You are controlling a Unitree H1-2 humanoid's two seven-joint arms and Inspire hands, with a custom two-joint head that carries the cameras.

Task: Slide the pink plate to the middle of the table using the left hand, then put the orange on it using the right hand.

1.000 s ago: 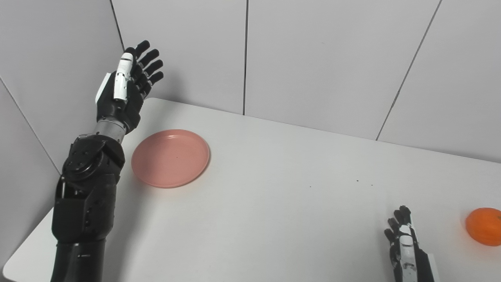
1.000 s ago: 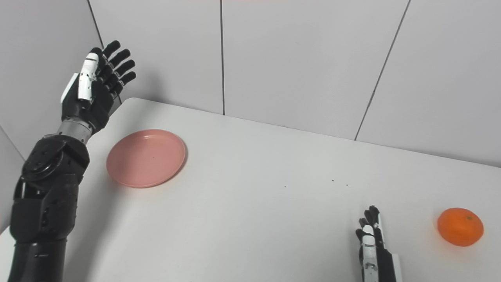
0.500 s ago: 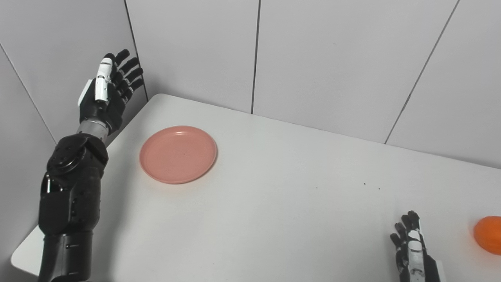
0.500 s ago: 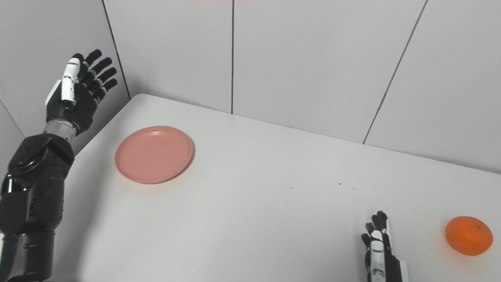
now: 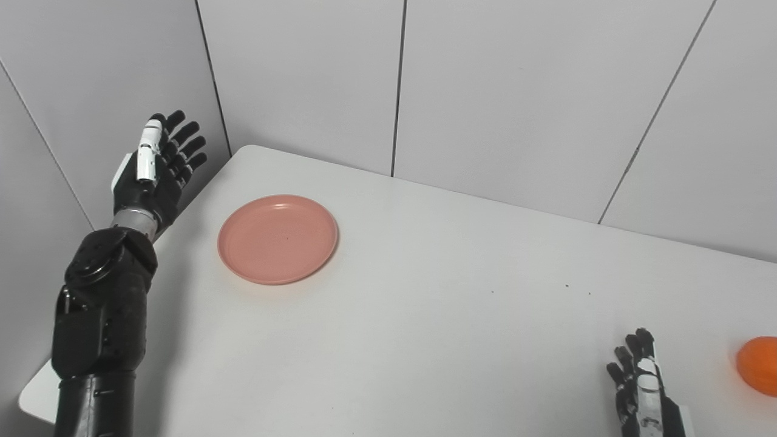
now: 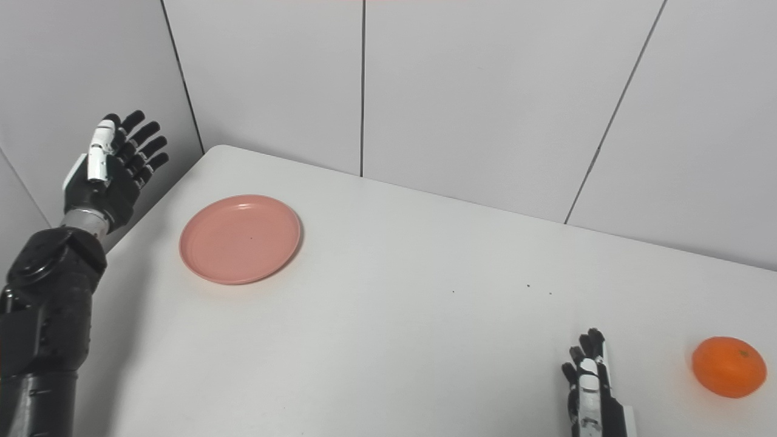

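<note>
Left hand (image 5: pixel 155 167), black w/ white thumb segment, is raised off the far-left table edge, fingers spread and upright, nothing grasped. Round flat pink plastic plate (image 5: pixel 278 238) is seen resting on the white table (image 5: pixel 425 315), far-left part, well short of the middle. Key relation: plate lies to the right of and lower than the left hand, toward table centre; a clear gap is seen between them, no contact. Plate is round, so no long axis to be matched; any rim point on the hand's side can prob. be used for the push.

Left hand is much the nearer one to the plate. Right hand (image 6: pixel 589 388) is seen low at the bottom-right edge, fingers extended and apart, empty, only partly in view. Round orange fruit (image 6: pixel 728 366) sits on the table just to the right of that hand, apart from it, well away from the plate.

Judged: slide step not yet begun; hand needs to be lowered and brought rightward to the plate's left rim first.
</note>
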